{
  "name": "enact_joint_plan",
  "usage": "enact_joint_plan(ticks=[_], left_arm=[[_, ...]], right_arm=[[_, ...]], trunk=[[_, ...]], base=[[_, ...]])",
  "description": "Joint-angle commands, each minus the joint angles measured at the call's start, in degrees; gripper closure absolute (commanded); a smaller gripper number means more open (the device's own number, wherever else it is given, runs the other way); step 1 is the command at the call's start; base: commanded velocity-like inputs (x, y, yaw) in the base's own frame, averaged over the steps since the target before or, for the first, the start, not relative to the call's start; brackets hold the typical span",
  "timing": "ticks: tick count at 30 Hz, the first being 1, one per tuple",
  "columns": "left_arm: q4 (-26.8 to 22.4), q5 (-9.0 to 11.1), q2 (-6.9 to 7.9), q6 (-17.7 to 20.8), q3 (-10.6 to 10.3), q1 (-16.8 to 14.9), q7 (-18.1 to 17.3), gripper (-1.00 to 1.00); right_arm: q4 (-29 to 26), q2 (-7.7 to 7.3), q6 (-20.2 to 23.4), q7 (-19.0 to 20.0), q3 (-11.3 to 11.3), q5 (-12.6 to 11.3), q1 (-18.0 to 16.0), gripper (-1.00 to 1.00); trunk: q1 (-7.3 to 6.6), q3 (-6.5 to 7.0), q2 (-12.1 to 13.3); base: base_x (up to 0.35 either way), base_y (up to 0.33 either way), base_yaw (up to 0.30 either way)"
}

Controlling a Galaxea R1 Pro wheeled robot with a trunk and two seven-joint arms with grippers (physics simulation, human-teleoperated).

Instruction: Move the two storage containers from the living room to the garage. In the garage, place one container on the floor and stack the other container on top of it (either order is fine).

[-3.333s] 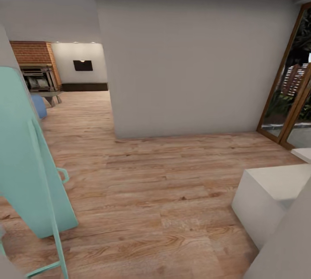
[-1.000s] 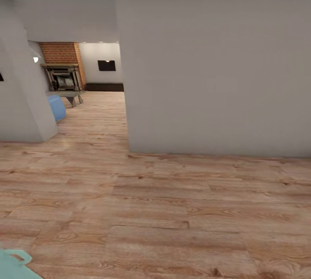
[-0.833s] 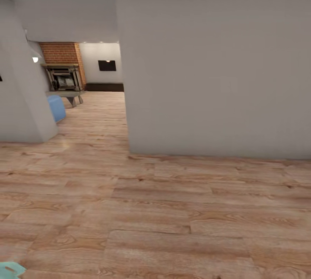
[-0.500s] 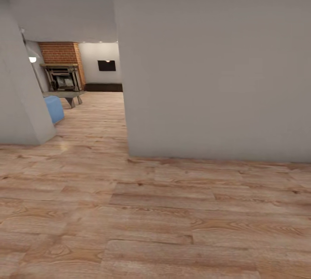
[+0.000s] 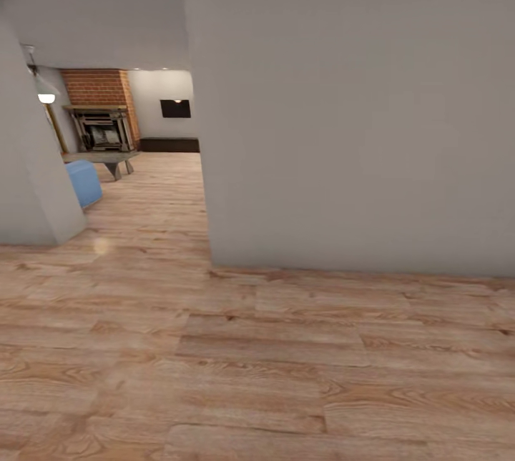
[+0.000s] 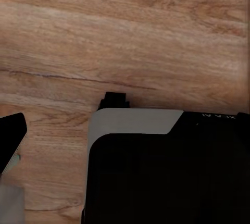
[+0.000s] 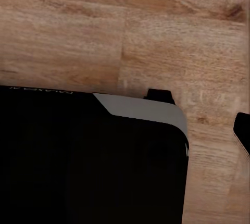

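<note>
Light wood plank floor (image 5: 250, 347) leads toward brick fireplace (image 5: 96, 114); jaws' state cannot be told

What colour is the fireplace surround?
Red-orange brick, seen best in the head view.

The head camera looks forward and down a hallway toward a brick fireplace (image 5: 96, 87); both wrist cameras face straight down — close over the same plank floor (image 5: 257, 361).

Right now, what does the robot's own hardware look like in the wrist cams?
Both wrist views show a large black body with a pale grey rounded panel at its edge and a small black tab above; faint lettering sits near the rim. Pincer fingers can't be made out.
</note>
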Motion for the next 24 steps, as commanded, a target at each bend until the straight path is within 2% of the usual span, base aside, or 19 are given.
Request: enact_joint_plan(ticks=[1,12,24], left_arm=[[0.0,0.4,-0.01,0.2,0.1,0.0,0.1,-1.00],[0.0,0.3,-0.01,0.2,0.1,0.0,0.1,-1.00],[0.0,0.3,-0.01,0.2,0.1,0.0,0.1,-1.00]], right_arm=[[0.2,0.05,-0.3,-0.1,0.5,-0.5,-0.1,-1.00],[0.2,0.06,-0.3,-0.1,0.5,-0.5,-0.1,-1.00],[0.2,0.05,-0.4,-0.1,0.5,-0.5,-0.1,-1.00]], trunk=[[0.04,-0.07,0.0],[0.04,-0.07,0.0],[0.04,-0.07,0.0]], base=[[0.322,0.000,0.000],[0.322,0.000,0.010],[0.322,0.000,0.240]])
